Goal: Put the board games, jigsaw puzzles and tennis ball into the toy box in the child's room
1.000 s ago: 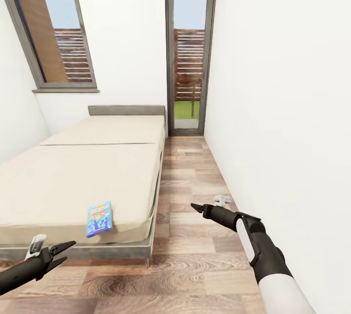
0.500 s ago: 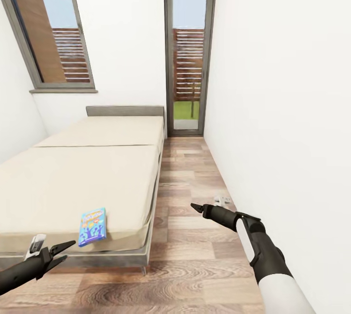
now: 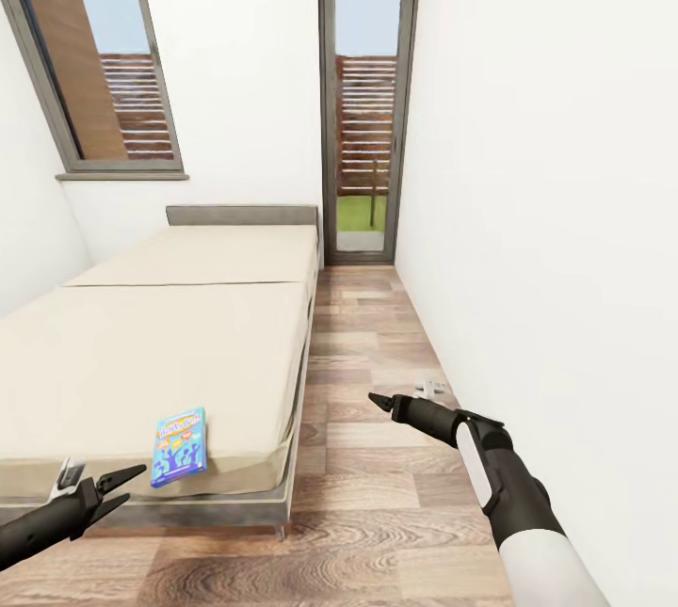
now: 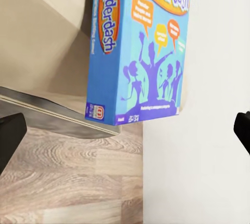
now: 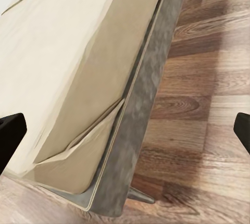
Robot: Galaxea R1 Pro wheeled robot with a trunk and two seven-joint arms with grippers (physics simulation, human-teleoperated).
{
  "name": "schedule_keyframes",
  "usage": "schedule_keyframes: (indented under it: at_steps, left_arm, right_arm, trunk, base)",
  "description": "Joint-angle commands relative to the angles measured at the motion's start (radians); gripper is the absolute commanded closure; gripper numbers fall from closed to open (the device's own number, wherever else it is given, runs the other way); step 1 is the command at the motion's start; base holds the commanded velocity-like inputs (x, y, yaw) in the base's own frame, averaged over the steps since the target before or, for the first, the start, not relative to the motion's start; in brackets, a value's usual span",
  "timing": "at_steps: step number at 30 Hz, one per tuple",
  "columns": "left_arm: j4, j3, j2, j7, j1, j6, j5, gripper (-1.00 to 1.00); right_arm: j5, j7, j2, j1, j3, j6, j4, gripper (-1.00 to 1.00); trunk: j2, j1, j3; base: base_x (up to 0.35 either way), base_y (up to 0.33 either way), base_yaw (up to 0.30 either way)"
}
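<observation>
Head view: the blue board game point(image 3: 179, 446) — a flat rectangular printed box with cartoon figures — lies face up on the bed point(image 3: 151, 353), close to the mattress's near edge and near its foot corner. The left gripper point(image 3: 118, 480) hovers just below and beside that edge, its two dark fingers spread and holding nothing; the left wrist view shows the same box point(image 4: 138, 47) lying between the two fingertips but beyond them, not touched. The right gripper point(image 3: 377, 400) hangs over the wood-grain floor point(image 3: 377, 513), well apart from the bed; the right wrist view shows its fingertips at opposite edges of the picture, so it too stands open and empty, looking at the grey bed frame point(image 5: 143, 114) and the folded mattress corner.

Handling, as a judgement: the box is probably light, stiff cardboard with a smooth printed skin — liable to slip under a loose pinch and to dent under a hard one. Its thin profile suggests taking it across the thickness at the short edge nearest the mattress's edge, one finger above and one beneath; the soft beige mattress should yield enough to let the lower finger slide under.

Materials: matte fabric mattress, speckled grey frame and headboard point(image 3: 243, 214), plain white walls.
</observation>
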Motion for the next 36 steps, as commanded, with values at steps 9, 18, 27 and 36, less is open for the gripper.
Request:
schedule_keyframes:
  at_steps: [9,18,27,36]
  left_arm:
    - [0.000,0.002,0.001,-0.004,-0.001,0.006,0.002,-1.00]
    - [0.000,0.002,0.001,-0.005,-0.001,0.007,0.004,-1.00]
    - [0.001,0.002,0.000,-0.007,-0.001,0.007,0.004,-1.00]
    - [0.003,0.000,-0.010,-0.063,-0.001,0.006,0.004,-1.00]
  right_arm:
    - [-0.008,0.001,0.001,-0.001,-0.003,0.008,-0.001,-1.00]
    - [-0.007,0.001,0.001,-0.001,-0.003,0.008,-0.001,-1.00]
    - [-0.010,0.035,0.001,-0.001,-0.001,0.021,-0.035,-1.00]
    - [-0.091,0.283,-0.003,0.001,0.002,0.078,-0.139,-1.00]
  trunk:
    - [0.000,0.000,-0.001]
    - [-0.063,0.034,-0.029]
    - [-0.119,0.065,-0.054]
    - [-0.119,0.065,-0.054]
  base:
    - [0.000,0.000,0.000]
    - [0.000,0.000,0.000]
    - [0.000,0.000,0.000]
    - [0.000,0.000,0.000]
